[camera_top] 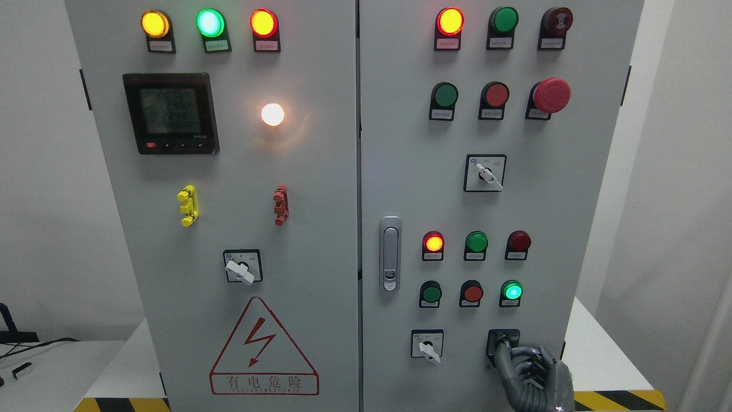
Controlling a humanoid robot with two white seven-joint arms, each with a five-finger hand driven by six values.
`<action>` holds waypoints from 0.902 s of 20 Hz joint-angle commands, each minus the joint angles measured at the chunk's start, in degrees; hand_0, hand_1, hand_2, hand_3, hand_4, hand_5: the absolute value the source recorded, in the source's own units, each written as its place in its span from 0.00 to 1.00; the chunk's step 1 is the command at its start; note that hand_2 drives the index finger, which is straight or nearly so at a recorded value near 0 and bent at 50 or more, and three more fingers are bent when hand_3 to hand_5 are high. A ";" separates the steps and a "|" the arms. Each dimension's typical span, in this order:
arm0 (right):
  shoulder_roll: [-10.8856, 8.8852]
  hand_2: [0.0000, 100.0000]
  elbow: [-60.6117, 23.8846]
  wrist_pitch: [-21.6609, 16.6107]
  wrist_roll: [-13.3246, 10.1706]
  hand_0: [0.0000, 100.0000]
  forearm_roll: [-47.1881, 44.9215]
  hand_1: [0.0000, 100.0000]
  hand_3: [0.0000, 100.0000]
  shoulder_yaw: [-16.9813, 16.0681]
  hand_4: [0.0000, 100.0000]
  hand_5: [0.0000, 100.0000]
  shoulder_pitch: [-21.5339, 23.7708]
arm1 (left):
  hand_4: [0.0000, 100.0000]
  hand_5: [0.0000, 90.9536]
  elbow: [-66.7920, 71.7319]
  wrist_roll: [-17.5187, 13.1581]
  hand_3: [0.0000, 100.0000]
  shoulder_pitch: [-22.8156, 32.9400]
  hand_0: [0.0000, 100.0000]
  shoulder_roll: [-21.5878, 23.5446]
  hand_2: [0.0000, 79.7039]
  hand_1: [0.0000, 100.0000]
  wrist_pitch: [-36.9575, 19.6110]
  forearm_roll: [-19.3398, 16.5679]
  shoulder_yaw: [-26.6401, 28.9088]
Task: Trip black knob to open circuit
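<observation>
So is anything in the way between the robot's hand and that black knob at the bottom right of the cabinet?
Nothing visible. The right hand is already at the black knob, its fingers reaching onto it. The nearest other control, the white selector switch, sits off to the left, clear of the hand.

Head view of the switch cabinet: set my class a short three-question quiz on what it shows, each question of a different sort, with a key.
1. True or false: the right hand is at the black knob in the lower right of the right door.
2. Multiple choice: the round lamp beside the meter glows A) white B) blue C) purple.
3. Fill in: in the top row of the left door, the middle lamp is lit ____.

Key
1. True; its fingers reach up onto the knob, though a firm grasp cannot be confirmed.
2. A
3. green
</observation>
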 commanded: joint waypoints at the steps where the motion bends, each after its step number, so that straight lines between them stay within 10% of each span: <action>1: -0.03 0.56 0.04 0.17 0.05 0.40 0.30 0.72 0.84 1.19 0.86 0.97 0.01 | 0.00 0.00 -0.02 0.01 0.00 0.00 0.12 0.04 0.00 0.39 -0.04 -1.76 0.00; 18: -0.73 0.48 0.03 -0.97 0.40 0.39 5.83 0.80 0.77 1.37 0.83 0.96 1.24 | 0.00 0.00 0.06 0.01 0.00 0.00 0.12 0.04 0.00 0.39 -0.04 -1.76 0.00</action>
